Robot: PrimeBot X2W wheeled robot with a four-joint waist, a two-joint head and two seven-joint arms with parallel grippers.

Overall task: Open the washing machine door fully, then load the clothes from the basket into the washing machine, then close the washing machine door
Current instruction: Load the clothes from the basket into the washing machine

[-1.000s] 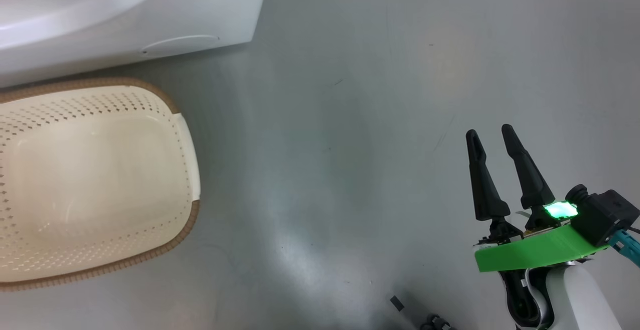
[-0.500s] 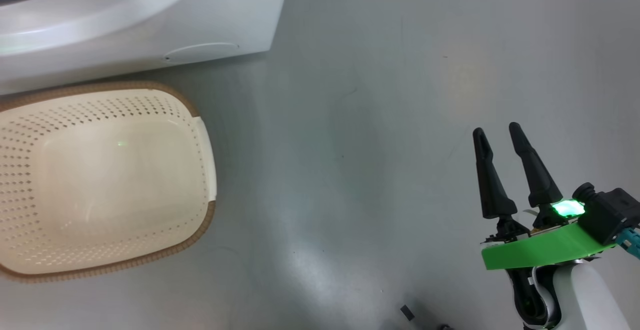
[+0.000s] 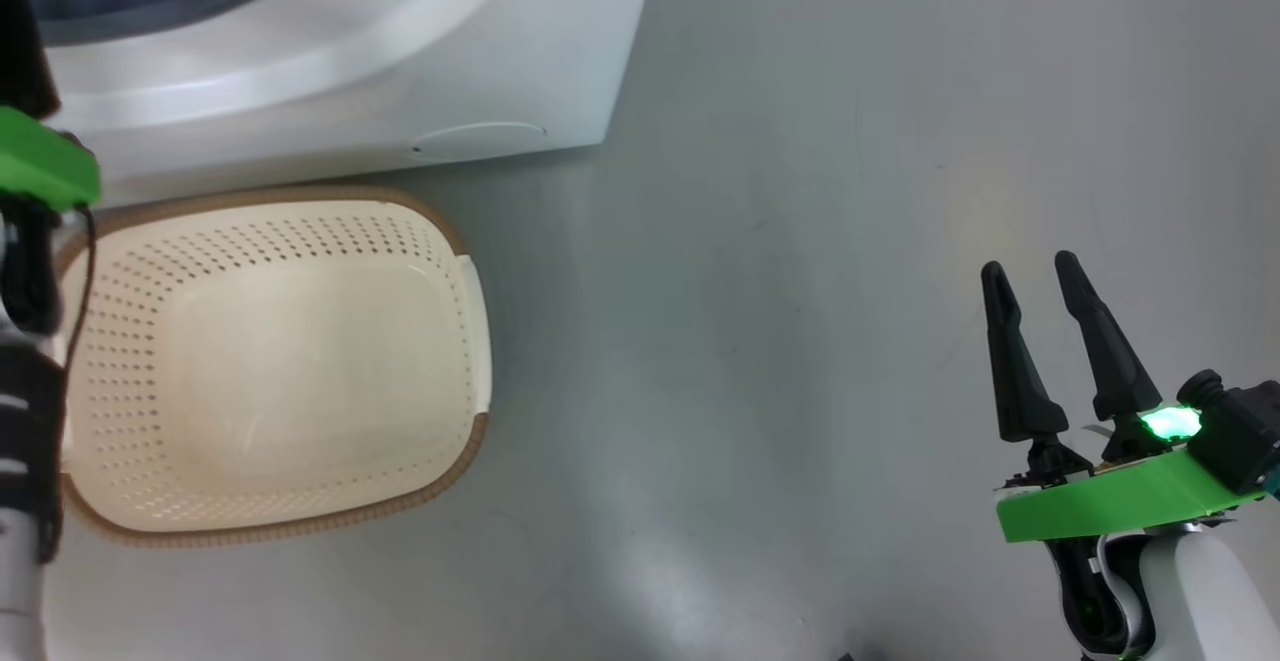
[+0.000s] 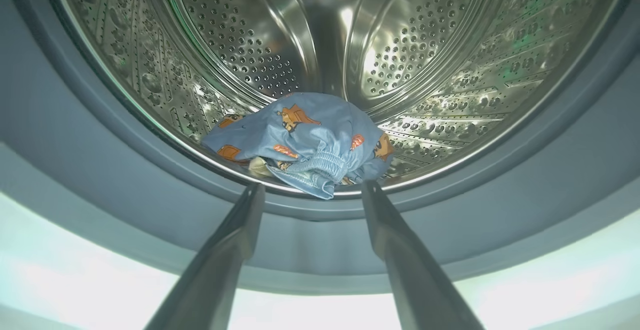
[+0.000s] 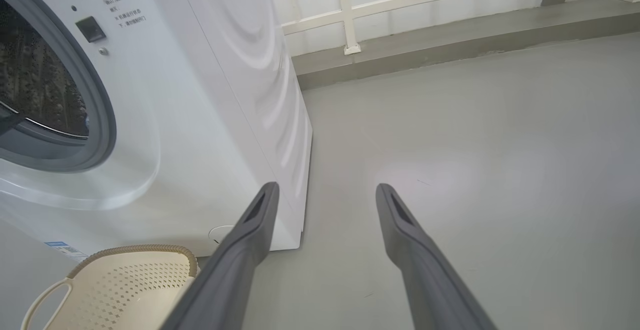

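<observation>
Left pincer (image 4: 311,186) gapes empty before the clothes (image 4: 305,143) inside the washing machine (image 4: 450,95) (frame centre); right pincer (image 3: 1030,266), lower right, spread wide, holds nothing.

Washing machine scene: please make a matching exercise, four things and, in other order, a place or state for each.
1. cream-white perforated plastic basket
2. light blue printed fabric clothes
3. left gripper
4. right gripper

A. open above the grey floor
B. on the floor, no clothes inside
C. lying in the steel drum
D. open, pointing into the drum

Pairs: 1-B, 2-C, 3-D, 4-A
</observation>
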